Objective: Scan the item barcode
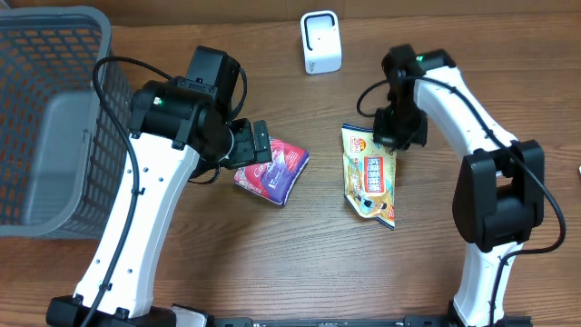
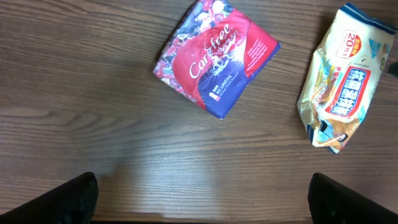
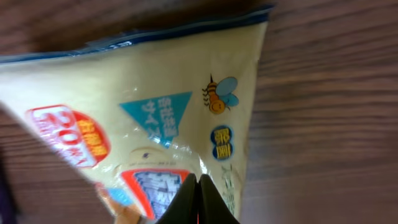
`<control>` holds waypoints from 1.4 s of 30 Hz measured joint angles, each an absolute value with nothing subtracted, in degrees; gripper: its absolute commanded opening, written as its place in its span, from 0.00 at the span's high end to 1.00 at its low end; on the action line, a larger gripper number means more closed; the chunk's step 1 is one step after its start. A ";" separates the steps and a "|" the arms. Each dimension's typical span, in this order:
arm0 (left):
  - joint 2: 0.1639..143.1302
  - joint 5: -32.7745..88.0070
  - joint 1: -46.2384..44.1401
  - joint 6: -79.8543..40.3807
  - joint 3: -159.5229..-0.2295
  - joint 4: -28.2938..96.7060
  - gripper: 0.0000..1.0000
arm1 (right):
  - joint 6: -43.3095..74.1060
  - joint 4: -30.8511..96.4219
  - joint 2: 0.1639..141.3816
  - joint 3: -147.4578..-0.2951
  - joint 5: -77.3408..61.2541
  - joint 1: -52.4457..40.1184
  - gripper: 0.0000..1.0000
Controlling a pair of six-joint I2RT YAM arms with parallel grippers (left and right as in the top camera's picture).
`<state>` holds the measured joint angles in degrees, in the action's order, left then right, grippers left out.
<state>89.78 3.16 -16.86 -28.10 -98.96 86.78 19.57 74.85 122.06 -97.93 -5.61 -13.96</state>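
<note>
A red and purple packet (image 1: 272, 168) (image 2: 216, 59) lies on the wooden table left of centre. My left gripper (image 1: 259, 145) (image 2: 202, 196) hovers at its left end, open wide with only bare table between its fingers (image 2: 68, 199). A yellow snack packet (image 1: 370, 174) (image 2: 341, 78) (image 3: 149, 112) lies to the right. My right gripper (image 1: 392, 136) (image 3: 198, 186) is at its far top edge, jaws pressed together over the printed face, with nothing seen between them. A white barcode scanner (image 1: 320, 42) stands at the back centre. No barcode shows on either packet.
A grey mesh basket (image 1: 54, 118) fills the far left of the table, next to the left arm. The right arm's base stands at the right front.
</note>
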 measured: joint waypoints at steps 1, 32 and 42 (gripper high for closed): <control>89.78 3.16 -16.86 -28.10 -98.96 86.80 0.00 | 19.62 73.08 122.21 -95.94 -5.89 -14.04 0.96; 89.78 3.14 -16.86 -28.10 -98.96 86.83 0.00 | 16.58 69.54 121.86 -86.98 -12.40 -19.73 0.96; 89.78 3.14 -16.86 -28.10 -98.96 86.80 0.00 | 20.21 73.65 120.97 -87.70 -7.92 -19.00 0.96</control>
